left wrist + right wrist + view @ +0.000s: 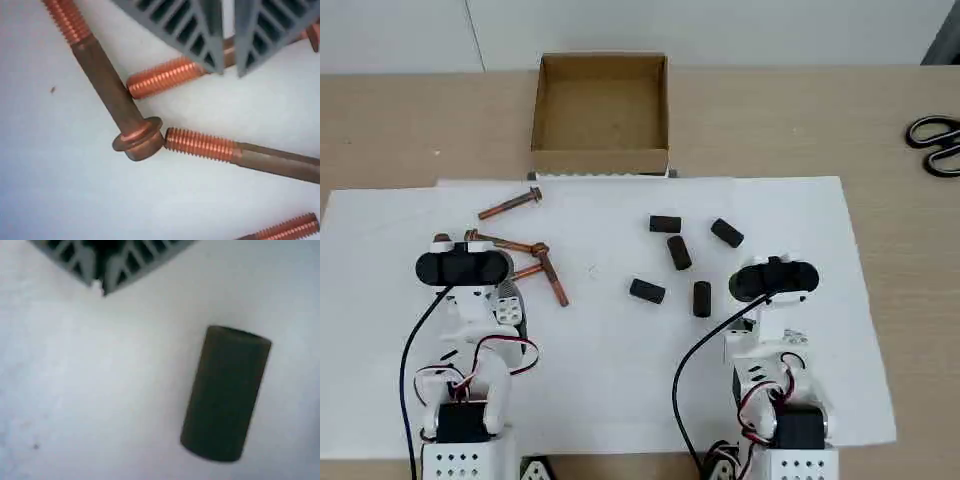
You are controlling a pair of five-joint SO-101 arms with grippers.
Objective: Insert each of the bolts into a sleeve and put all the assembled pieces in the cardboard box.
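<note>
Bolts (510, 205), copper-coloured, are lying loose on the left half of a white paper sheet (600, 380). One is lying alone nearer the cardboard box (600, 160); the others are lying crossed in a cluster (535, 255) just ahead of the left arm (465, 267). In the left wrist view, a flanged bolt (107, 87) is lying with its head touching, or all but touching, the threaded end of a second bolt (240, 152). A third bolt (162, 79) is running beneath the tips of the left gripper (229, 71), and a fourth bolt (285, 231) is showing partly cut off. The left gripper's jaws are standing all but together, a slim gap between the tips, gripping nothing; whether the tips are touching the third bolt cannot be told. Five black sleeves (679, 252) are lying on their sides on the right half of the sheet, well apart from the bolts. The right arm (775, 280) is sitting just beside the nearest of them. The right gripper (101, 287) is standing closed with nothing in it, over bare paper near one sleeve (225, 392) and apart from it. The cardboard box is sitting open-topped on the wooden table (410, 120) at the sheet's far edge. Scissors (935, 145) are lying at the table's right edge, off the sheet.
</note>
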